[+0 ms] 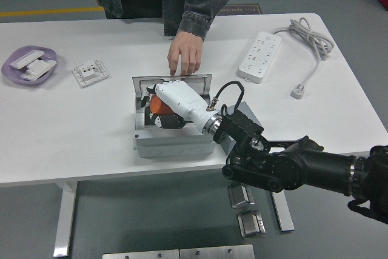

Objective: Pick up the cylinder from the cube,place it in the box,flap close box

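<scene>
the right hand (162, 108), cased in glossy white plastic with black fingers, is lowered into the open grey box (173, 144), and its fingers are wrapped around the orange cylinder (160, 105), which is held inside the box just above the dark interior. the box is a squarish, matte grey plastic enclosure with rounded corners; its hinged lid (173, 80) is tilted up at the far side, where it is touched by the fingertips of a person's hand (185, 54) in a dark denim sleeve. a white power strip (259, 57) with a coiled grey cable is seen to the right, a white wall socket plate (90, 72) to the left, and a lilac plate (13, 71) of white parts at the far left. no writing on these things can be read.
</scene>
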